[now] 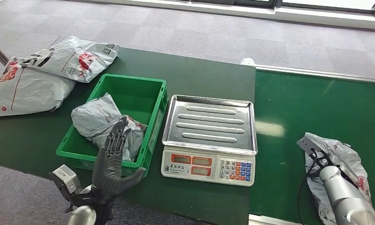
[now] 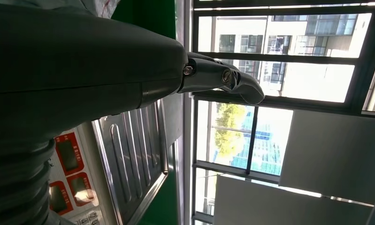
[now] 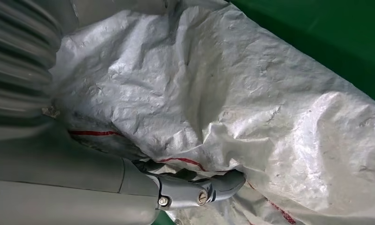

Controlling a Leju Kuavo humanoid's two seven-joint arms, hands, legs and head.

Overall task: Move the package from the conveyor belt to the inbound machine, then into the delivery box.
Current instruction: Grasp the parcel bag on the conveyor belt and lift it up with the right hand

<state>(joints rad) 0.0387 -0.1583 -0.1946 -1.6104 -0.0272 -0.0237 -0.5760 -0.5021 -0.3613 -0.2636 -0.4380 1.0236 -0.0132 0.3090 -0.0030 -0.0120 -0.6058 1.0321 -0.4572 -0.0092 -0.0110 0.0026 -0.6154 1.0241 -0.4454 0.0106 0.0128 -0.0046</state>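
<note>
The right hand (image 1: 322,161) presses into the grey package (image 1: 338,161) on the belt (image 1: 317,108), thumb digging in, apparently gripping to lift toward the scale (image 1: 209,124). The left hand (image 1: 111,159) hovers, fingers spread, holding nothing, over the green crate (image 1: 129,89).

I am holding my left hand (image 1: 111,159) up in front of me — palm turned inward, dark fingers (image 1: 116,137) pointing up and slightly apart, thumb sticking out to the side, nothing in it. My left wrist is rising from low at my left side. My right arm is reaching forward and down on my right — silver forearm angling in from below — and my right hand (image 3: 195,187) is curling its thumb against crinkled grey wrapping, pressing into it.
</note>
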